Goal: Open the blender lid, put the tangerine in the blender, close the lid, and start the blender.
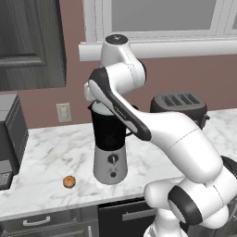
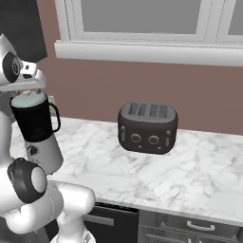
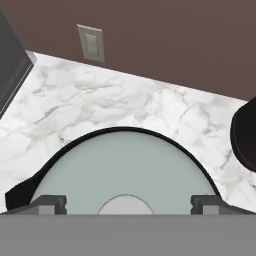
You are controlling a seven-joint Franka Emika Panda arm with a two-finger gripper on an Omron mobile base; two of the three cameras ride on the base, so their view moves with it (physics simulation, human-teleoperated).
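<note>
The blender (image 1: 110, 152) stands on the marble counter, a black jar on a silver base with a dial. Its pale grey-blue lid (image 3: 125, 165) sits on the jar, also seen from the side as the lid (image 2: 28, 100). My gripper (image 3: 128, 204) hangs straight over the lid, open, one fingertip (image 3: 50, 204) on each side of the small knob (image 3: 125, 207), with nothing gripped. From the right base view the gripper (image 2: 27, 91) is just above the jar top. The tangerine (image 1: 69, 182) lies on the counter, left of the blender base and nearer the front edge.
A dark four-slot toaster (image 2: 148, 127) stands right of the blender. A dark appliance (image 1: 9, 134) sits at the counter's left end. A wall outlet (image 3: 91, 43) is behind the blender. The counter's front edge (image 1: 69, 208) runs above drawers.
</note>
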